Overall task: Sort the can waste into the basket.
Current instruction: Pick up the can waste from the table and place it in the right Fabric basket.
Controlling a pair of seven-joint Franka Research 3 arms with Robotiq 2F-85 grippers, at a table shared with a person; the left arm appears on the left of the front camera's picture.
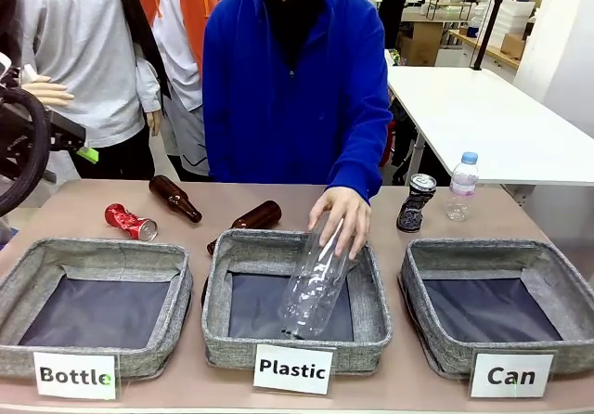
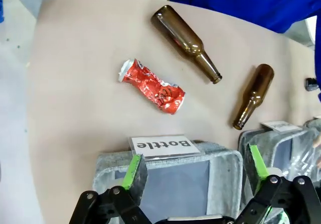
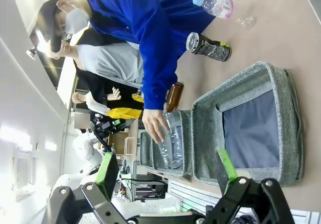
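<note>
Left gripper (image 2: 194, 156), right gripper (image 3: 165, 155): jaws spread wide, empty

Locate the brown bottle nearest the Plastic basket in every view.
Front: bottle lying just behind the Plastic basket's far-left corner.
Left wrist: bottle right of centre, neck toward the basket.
Right wrist: bottle at centre, beside the blue sleeve.
Shared landmark: the Plastic basket.

Nearest me, frame bottom: Bottle basket (image 1: 93, 249) left, Plastic basket (image 1: 373, 304) middle, Can basket (image 1: 492, 250) right
Crushed can (image 1: 131, 222): behind Bottle basket, centre left
Dented can (image 1: 416, 202): behind Can basket
</note>
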